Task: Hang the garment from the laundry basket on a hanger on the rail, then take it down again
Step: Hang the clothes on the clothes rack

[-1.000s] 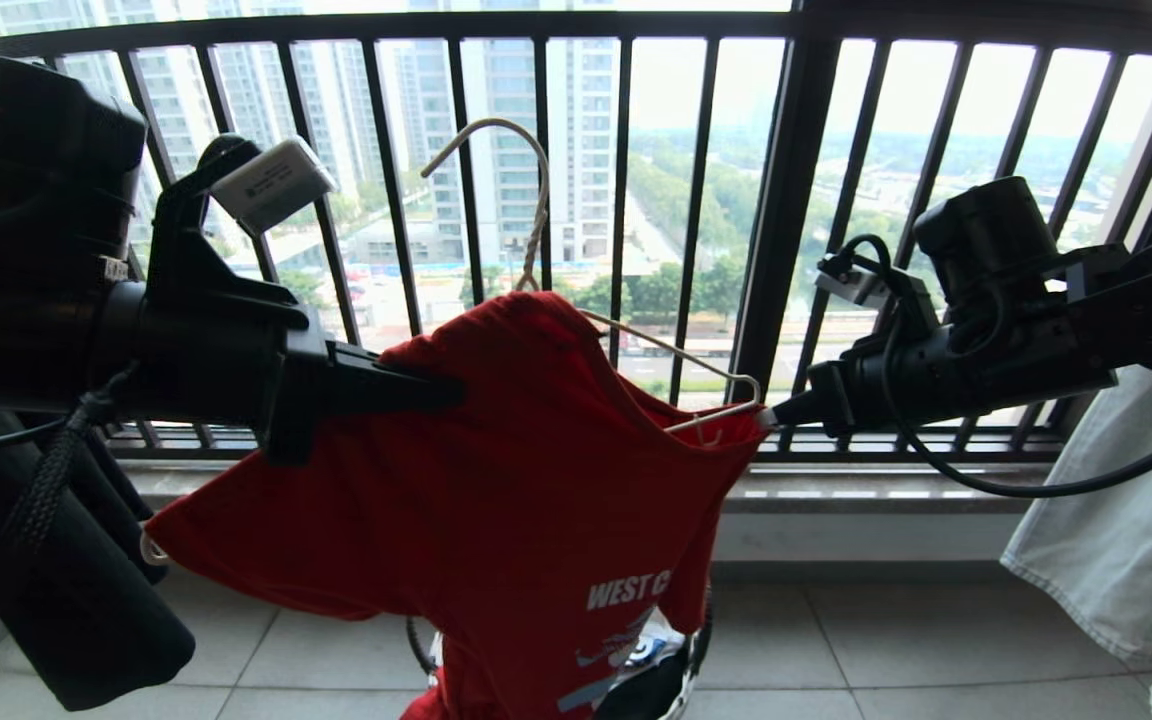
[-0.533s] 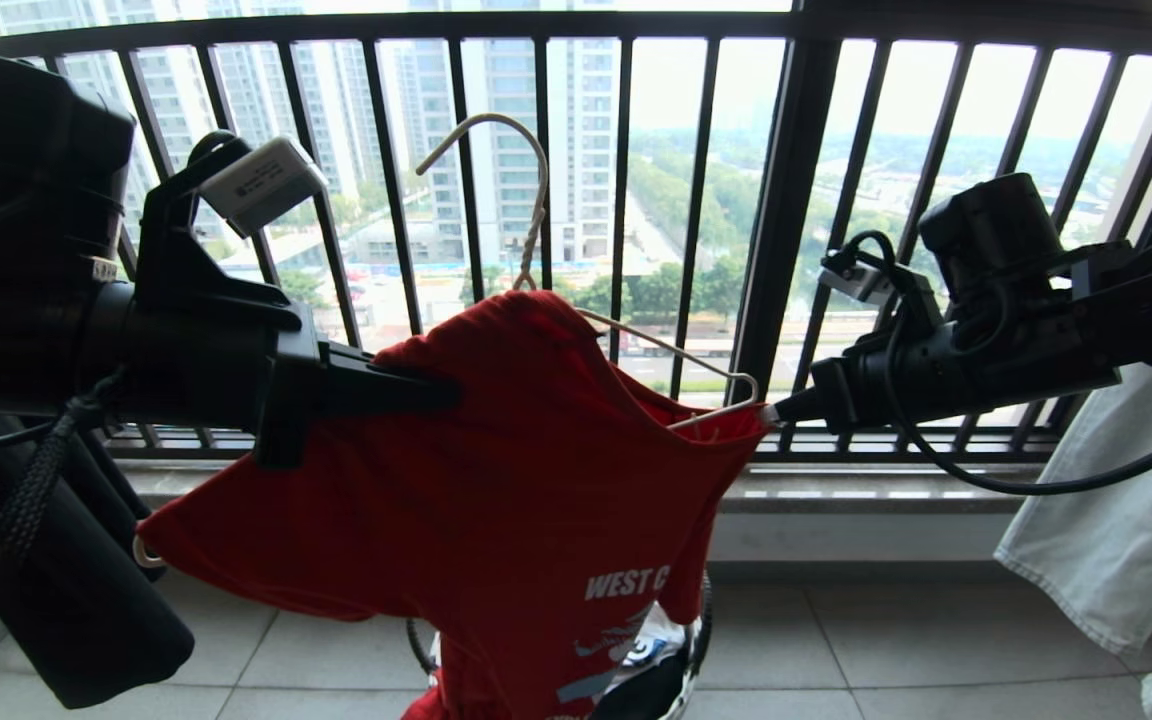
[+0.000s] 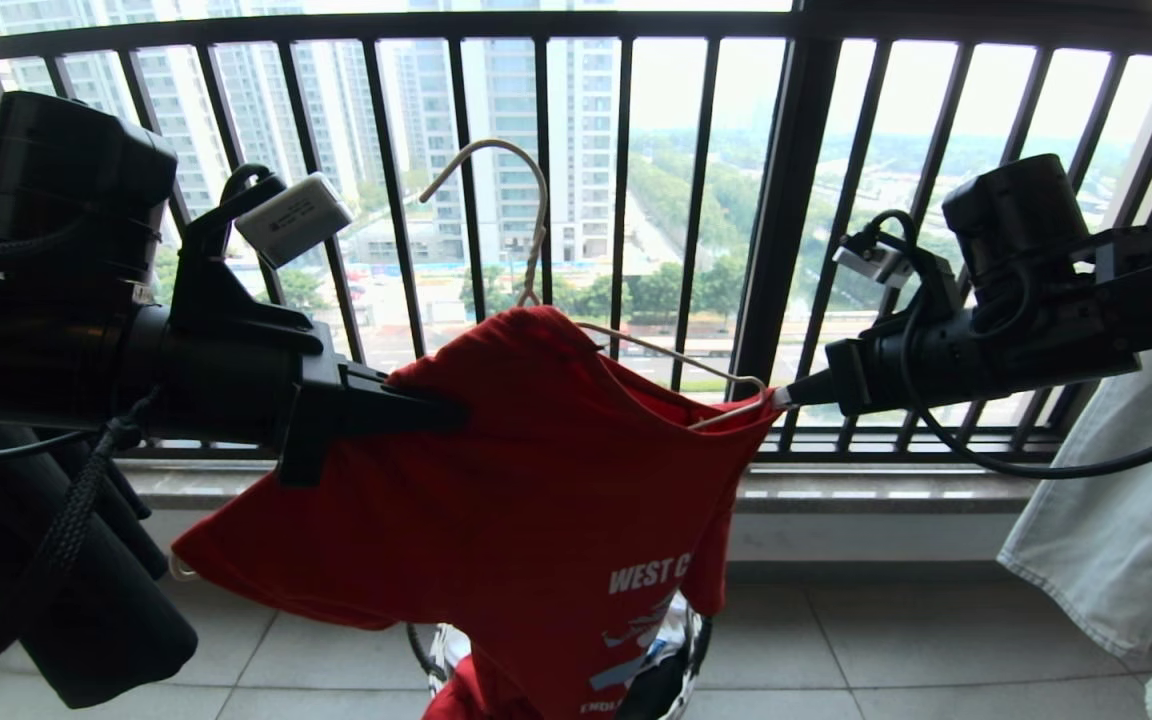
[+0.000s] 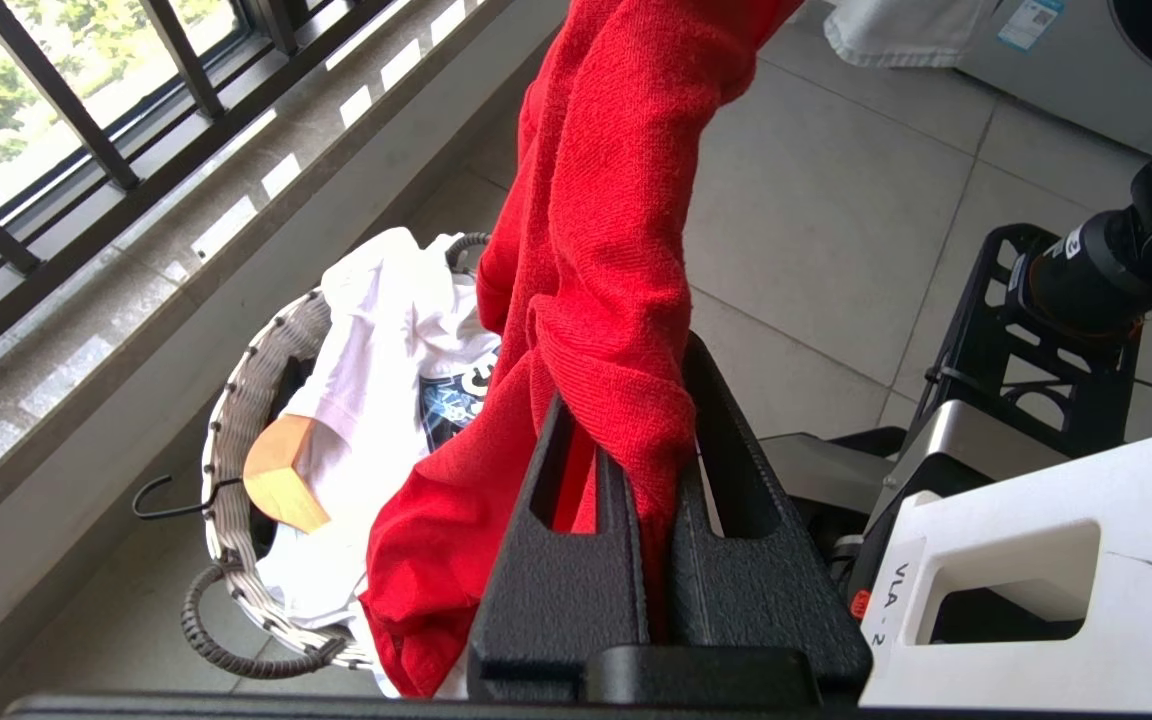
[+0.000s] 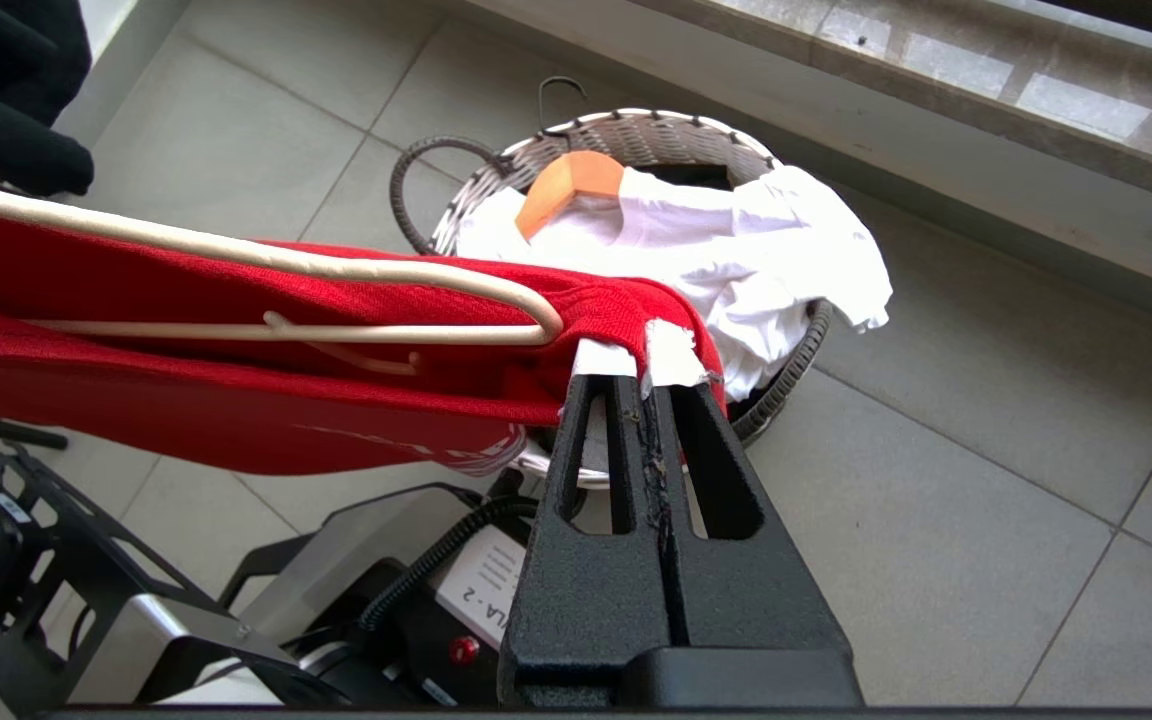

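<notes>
Balcony railing [image 3: 786,230]; garments, hangers, two grippers pinching.

Daylight floods through the window railing [image 3: 696,200], backlighting arms into near-silhouette; sky overexposed; bars bow at edges; wrist views evenly lit, sharp.

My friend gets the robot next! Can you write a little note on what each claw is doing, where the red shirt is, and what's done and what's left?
Left gripper: shut on a bunch of the red shirt, holding it up in the air.
Right gripper: shut on the shirt's edge, right beside the end of the white hanger.
Shirt: partly pulled over the hanger, held up between the two arms in front of the window railing. The basket is on the floor below, with a white garment and a wooden hanger inside.
Done: shirt lifted out, hanger slipped in.
Left: hook it on the rail, which isn't in view, then take it down.
</notes>
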Tool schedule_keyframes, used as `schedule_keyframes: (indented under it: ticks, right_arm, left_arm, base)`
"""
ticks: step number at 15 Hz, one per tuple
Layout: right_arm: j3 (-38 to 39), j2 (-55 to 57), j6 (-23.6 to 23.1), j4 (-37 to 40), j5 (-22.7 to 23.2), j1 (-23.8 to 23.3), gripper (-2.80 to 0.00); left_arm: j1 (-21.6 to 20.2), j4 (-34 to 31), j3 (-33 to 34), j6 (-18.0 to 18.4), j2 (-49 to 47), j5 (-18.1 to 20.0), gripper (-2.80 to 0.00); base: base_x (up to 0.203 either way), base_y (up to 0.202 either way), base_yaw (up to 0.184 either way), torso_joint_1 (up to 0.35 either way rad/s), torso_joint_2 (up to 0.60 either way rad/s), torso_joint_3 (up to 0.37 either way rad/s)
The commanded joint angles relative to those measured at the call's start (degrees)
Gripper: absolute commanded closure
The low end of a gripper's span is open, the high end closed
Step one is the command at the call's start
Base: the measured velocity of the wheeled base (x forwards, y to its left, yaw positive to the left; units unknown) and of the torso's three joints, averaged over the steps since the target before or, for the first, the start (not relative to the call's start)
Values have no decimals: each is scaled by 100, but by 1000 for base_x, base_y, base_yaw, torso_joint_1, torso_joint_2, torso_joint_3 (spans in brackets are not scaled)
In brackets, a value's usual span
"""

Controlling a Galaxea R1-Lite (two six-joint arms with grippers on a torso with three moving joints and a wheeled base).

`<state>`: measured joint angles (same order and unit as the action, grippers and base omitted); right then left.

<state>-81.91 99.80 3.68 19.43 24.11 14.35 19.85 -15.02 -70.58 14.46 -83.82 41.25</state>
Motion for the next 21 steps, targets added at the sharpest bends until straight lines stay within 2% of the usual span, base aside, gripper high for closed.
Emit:
schedule_keyframes:
  ticks: [1, 5, 7, 13, 16, 21]
  right_arm:
    - [-30, 52, 1, 8, 9, -37, 0]
    - [-180, 171, 87, 16, 14, -123, 0]
    - [-319, 179, 540, -9, 6, -125, 0]
    - [-255, -99, 607, -15, 158, -93, 0]
    - [-217, -196, 664, -11, 181, 64, 0]
    - [-106, -582, 878, -35, 208, 260, 0]
  left_arm:
    - [2, -10, 18, 13, 24, 23, 0]
    - [19, -10, 124, 207, 33, 32, 0]
    - [68, -10, 124, 207, 8, 29, 0]
    - [95, 22, 82, 263, -352, 23, 0]
    - [149, 440, 131, 232, -680, 18, 0]
    - [186, 465, 124, 268, -828, 6, 0]
  base:
    - [0, 0, 0, 0, 0, 0]
    - [0, 0, 0, 0, 0, 0]
    - [0, 0, 0, 0, 0, 0]
    - [0, 0, 0, 0, 0, 0]
    - [0, 0, 0, 0, 0, 0]
    - [0, 0, 0, 0, 0, 0]
